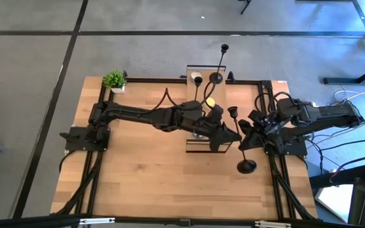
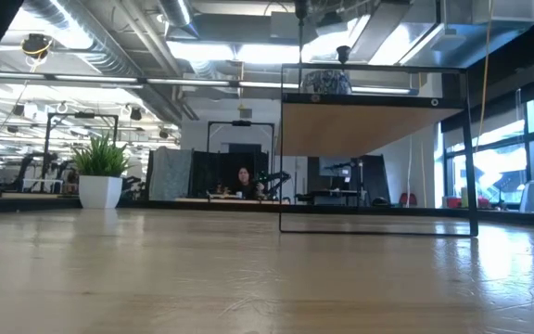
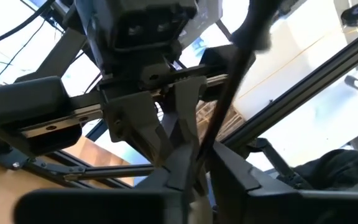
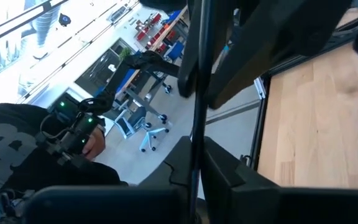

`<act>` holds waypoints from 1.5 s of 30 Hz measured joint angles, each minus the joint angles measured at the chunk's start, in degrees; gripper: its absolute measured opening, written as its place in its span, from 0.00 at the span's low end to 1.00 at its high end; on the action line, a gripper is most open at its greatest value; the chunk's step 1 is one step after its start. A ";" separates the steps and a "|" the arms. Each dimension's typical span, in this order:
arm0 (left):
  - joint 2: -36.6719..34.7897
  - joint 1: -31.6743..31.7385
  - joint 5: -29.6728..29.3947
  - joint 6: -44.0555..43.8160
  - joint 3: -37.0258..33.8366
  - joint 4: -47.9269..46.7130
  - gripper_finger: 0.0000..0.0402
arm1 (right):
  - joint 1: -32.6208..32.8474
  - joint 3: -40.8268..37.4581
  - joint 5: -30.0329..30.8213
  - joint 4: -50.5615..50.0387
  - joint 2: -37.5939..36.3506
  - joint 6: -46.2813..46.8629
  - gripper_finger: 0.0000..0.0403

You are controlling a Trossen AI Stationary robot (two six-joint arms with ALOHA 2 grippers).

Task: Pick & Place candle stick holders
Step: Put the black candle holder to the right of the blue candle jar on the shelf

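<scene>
A candle stick holder (image 1: 241, 143) hung tilted near the counter's (image 1: 144, 183) right edge, the right claw clamped on its stem and the left claw letting go. Behind, a shelf (image 1: 203, 71) held another holder (image 1: 218, 63) and a candle (image 1: 196, 78).

Two black jointed arms (image 1: 151, 115) w/ cables.

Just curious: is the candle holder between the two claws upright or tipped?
Tipped: the candle holder slants, base low, gripped by the right claw.
</scene>
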 joint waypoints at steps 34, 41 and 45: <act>-14.43 -23.28 -77.30 -12.80 0.00 -42.40 0.45 | 11.44 0.09 64.01 -4.27 5.31 -18.48 0.03; -14.21 -27.15 -83.49 -14.55 0.00 -46.54 0.45 | 17.21 0.07 71.69 -3.49 11.16 -14.78 0.03; -13.62 -27.24 -84.14 -14.04 -0.02 -48.62 0.45 | 18.69 0.04 77.76 -6.04 11.79 -12.65 0.03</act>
